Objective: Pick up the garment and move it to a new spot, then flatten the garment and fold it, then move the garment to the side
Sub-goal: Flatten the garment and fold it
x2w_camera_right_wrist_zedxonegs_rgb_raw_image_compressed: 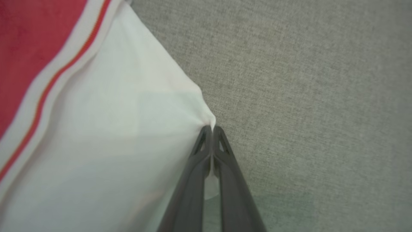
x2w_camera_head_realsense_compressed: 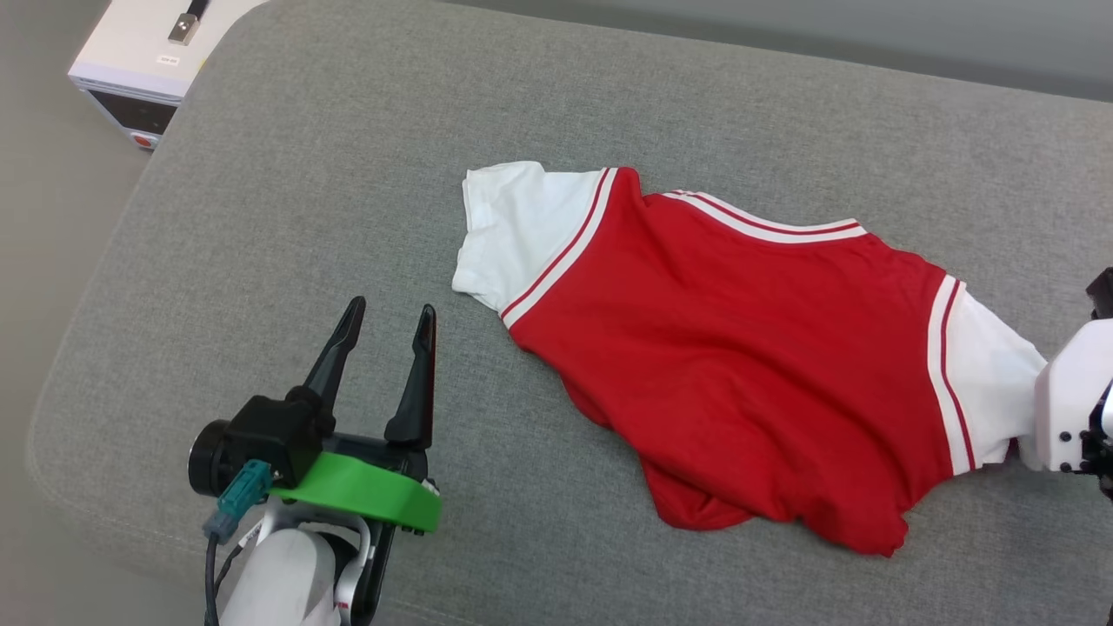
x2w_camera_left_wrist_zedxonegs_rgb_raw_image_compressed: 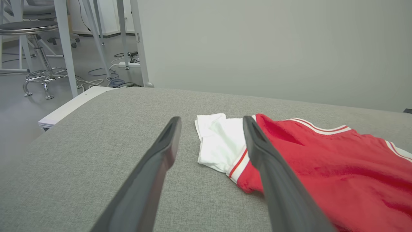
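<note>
1. The shirt [x2w_camera_head_realsense_compressed: 739,348] lies rumpled on the grey bench [x2w_camera_head_realsense_compressed: 304,174], right of centre.
2. Right jaws are pinched together on its white sleeve [x2w_camera_right_wrist_zedxonegs_rgb_raw_image_compressed: 128,129] tip.
3. Left jaws are spread wide, empty, near the other sleeve [x2w_camera_head_realsense_compressed: 513,235].

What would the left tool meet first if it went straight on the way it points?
Likely the grey upright panel behind the bench, well ahead of the left tool; it might pass over or touch the grey cushion on the way, as height is unclear.
</note>
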Motion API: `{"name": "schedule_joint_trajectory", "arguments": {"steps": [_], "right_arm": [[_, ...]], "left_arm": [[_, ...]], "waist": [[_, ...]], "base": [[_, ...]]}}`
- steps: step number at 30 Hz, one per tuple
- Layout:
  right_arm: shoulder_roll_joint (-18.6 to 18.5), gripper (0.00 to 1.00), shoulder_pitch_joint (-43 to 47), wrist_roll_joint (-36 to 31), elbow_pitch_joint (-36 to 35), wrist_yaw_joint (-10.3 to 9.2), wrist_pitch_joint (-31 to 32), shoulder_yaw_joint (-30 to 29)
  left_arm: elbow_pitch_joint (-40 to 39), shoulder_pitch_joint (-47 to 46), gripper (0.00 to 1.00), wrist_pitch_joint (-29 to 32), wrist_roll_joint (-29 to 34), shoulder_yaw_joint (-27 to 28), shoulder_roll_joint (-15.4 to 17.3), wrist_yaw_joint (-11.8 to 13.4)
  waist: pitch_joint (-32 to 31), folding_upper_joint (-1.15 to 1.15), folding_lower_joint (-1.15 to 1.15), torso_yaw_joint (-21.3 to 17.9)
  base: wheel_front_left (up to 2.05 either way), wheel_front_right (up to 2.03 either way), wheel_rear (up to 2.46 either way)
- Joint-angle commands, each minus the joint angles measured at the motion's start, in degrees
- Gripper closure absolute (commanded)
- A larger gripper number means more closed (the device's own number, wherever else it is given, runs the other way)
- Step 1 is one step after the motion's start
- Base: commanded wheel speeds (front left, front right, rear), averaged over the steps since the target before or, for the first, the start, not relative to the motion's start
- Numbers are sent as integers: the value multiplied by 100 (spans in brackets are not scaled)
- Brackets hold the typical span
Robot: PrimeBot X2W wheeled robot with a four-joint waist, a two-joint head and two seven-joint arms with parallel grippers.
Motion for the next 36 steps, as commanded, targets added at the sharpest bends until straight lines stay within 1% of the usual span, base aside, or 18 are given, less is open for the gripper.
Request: {"name": "schedule_joint_trajectory", "arguments": {"steps": [1,6,10,14,17,18,19,20,23,28,32,36], "right_arm": [[-127,100,-64,-120,123,-8,-71,11],[-686,100,-568,-475,210,-8,-468,41],[-938,100,-1043,-743,422,-8,-816,101],[-1038,100,-1402,-1012,841,-8,-1121,218],[-966,100,-1511,-1125,1205,-8,-1263,268],[-912,91,-1532,-1155,1337,-8,-1307,248],[-872,35,-1540,-1191,1443,-8,-1348,216],[-817,0,-1543,-1243,1578,-8,-1385,154],[-673,0,-1524,-1361,1836,-8,-1509,91],[-401,0,-1565,-1384,1917,-8,-2082,11],[-147,0,-1548,-1208,1758,-8,-2661,-10],[150,0,-1367,-896,1383,-8,-3341,-77]], "left_arm": [[9,-117,0,-32,63,32,-71,-52],[26,-213,0,-32,104,80,-174,-121],[54,-277,0,-32,129,102,-226,-165],[93,-310,0,-32,151,121,-267,-196],[128,-331,0,-32,170,122,-292,-211],[142,-335,0,-32,177,127,-301,-216],[156,-336,0,-32,183,134,-307,-219],[175,-334,0,-33,190,143,-314,-222],[226,-321,0,-33,195,180,-324,-229],[335,-263,0,-33,169,286,-289,-238],[407,-203,0,-33,90,399,-247,-242],[460,-118,0,-33,13,496,-180,-245]], "waist": [[26,0,0,11],[117,0,0,89],[187,0,0,168],[222,0,0,238],[216,0,0,270],[205,0,0,271],[187,0,0,268],[161,0,0,259],[47,0,0,200],[-241,0,0,-10],[-503,0,0,-230],[-730,0,0,-467]], "base": [[0,0,0],[0,0,0],[0,0,0],[0,0,0],[0,0,0],[0,0,0],[0,0,0],[0,0,0],[0,0,0],[0,0,0],[0,0,0],[0,0,0]]}}
